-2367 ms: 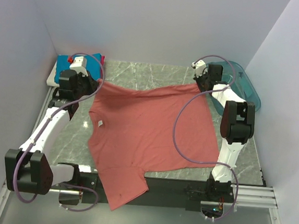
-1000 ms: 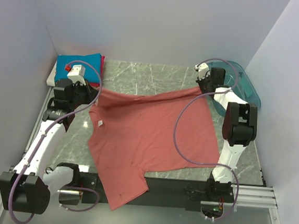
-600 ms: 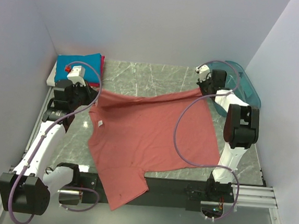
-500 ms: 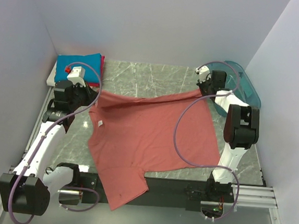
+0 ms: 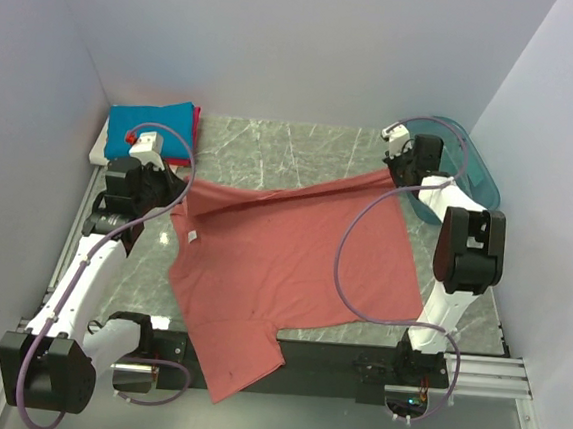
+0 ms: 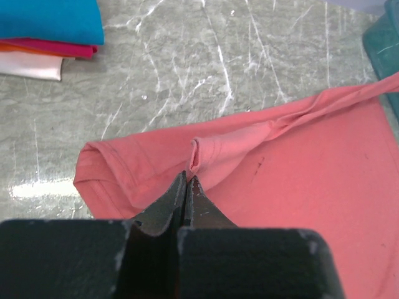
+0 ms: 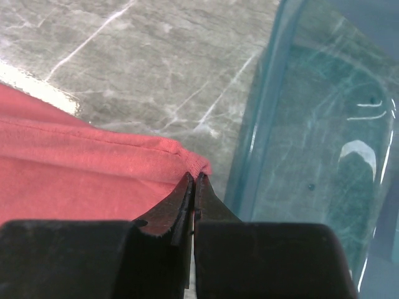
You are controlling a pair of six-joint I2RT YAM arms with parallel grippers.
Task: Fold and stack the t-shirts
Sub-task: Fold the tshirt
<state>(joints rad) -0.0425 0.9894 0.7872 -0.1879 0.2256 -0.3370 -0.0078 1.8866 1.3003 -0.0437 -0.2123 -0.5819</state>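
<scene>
Grey marble tabletop (image 5: 303, 146) fills the walled workspace, and the pink shirt (image 5: 282, 264) lies spread across most of it. At the bottom of the overhead view one sleeve (image 5: 238, 366) hangs off the near edge over the black base rail (image 5: 334, 354). If the cloth is dragged or lifted, that overhang could catch on the rail and pull the fold crooked.

Further up the frame the shirt body lies flat, while its far edge looks drawn tight between the two arms. The left gripper (image 6: 187, 182), at the left of the overhead view, has its jaws pressed together on a small pucker of cloth beside the far sleeve. The bite looks shallow, so a sideways tug could let the cloth slip out.

The right gripper (image 7: 193, 182) has its jaws together on the very tip of the far right corner hem, an equally thin hold. It sits just beside the wall of the teal bin (image 7: 299, 143), so a swing to the right could knock the bin. Uneven pull between the arms would skew the fold line.

In the upper left corner the folded stack (image 5: 152, 122), blue over red and white, sits close behind the left arm. A backward move there could nudge it.
</scene>
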